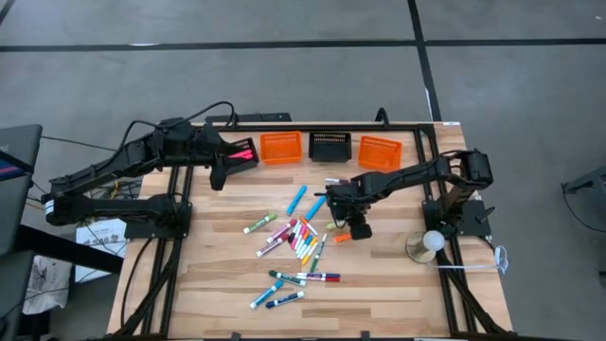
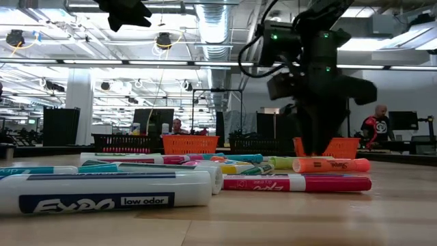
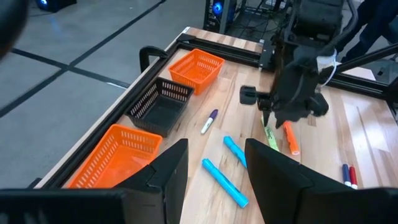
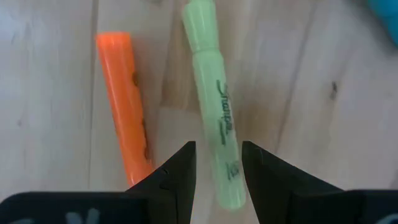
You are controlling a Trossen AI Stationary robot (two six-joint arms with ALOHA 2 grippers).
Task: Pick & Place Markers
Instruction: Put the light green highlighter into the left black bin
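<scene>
From above, the markers (image 1: 298,237) lie scattered mid-table, four baskets (image 1: 329,145) along the far edge, pink sticks in the leftmost; at table height, a white marker (image 2: 102,191) lies nearest; the left gripper (image 3: 214,165) hangs spread, holding nothing; the right gripper (image 4: 217,165) straddles a green highlighter (image 4: 214,112), fingers apart, orange highlighter (image 4: 124,112) just beside

Two dark arms

We are seeing matte black jointed links, looping black cables, green lights glowing, and flat, squared-off black fingers (image 4: 180,171).
</scene>
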